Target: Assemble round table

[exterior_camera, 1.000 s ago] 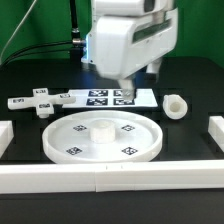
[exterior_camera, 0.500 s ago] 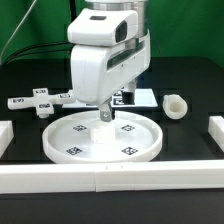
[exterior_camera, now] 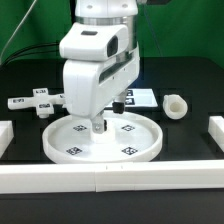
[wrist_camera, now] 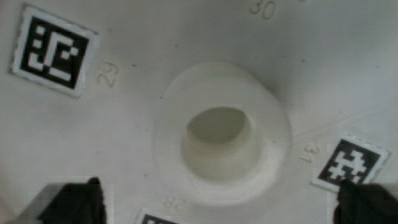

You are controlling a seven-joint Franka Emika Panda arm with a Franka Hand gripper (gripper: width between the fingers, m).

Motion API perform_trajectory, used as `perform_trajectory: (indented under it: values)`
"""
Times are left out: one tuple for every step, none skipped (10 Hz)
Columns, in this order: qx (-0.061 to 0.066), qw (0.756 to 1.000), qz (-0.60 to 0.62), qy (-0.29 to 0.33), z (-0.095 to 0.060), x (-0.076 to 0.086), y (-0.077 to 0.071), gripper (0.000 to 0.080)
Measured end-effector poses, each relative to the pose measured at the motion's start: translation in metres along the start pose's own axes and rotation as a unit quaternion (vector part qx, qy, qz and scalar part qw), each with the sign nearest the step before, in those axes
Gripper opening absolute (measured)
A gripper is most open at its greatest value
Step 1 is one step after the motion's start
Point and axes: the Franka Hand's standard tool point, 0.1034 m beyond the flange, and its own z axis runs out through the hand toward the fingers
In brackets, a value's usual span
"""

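Note:
The round table's large rimmed disc (exterior_camera: 62,150) lies flat at the table's middle, with small tags on its face. My gripper (exterior_camera: 97,126) hangs low over the disc's centre, open and empty. In the wrist view the raised central hub (wrist_camera: 222,130) with its hole sits between my fingers (wrist_camera: 71,203), which stand wide apart above the disc face (wrist_camera: 160,60). The cross-shaped piece (exterior_camera: 35,102) lies at the exterior view's left. The stubby cylinder post (exterior_camera: 176,106) lies at the exterior view's right.
The marker board (exterior_camera: 142,97) lies behind the disc, partly hidden by my arm. White border rails run along the front (exterior_camera: 110,178), the left (exterior_camera: 5,135) and the right (exterior_camera: 215,130).
My gripper has moved from above the marker board toward the front and down, and now sits low over the disc's centre.

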Motion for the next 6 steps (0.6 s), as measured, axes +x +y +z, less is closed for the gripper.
perform_trajectory:
  values:
    - [0.004,1.0,0.001,-0.001,0.007,-0.002,0.001,0.065]
    - [0.006,1.0,0.002,-0.001,0.01,-0.004,0.001,0.065]
    - [0.009,1.0,0.001,-0.002,0.014,-0.007,0.001,0.065]
    - [0.012,1.0,0.001,-0.002,0.019,-0.011,0.001,0.065]
    - [0.014,1.0,0.004,-0.002,0.022,-0.014,0.001,0.065]
    - [0.014,1.0,0.004,-0.002,0.022,-0.014,0.001,0.065]
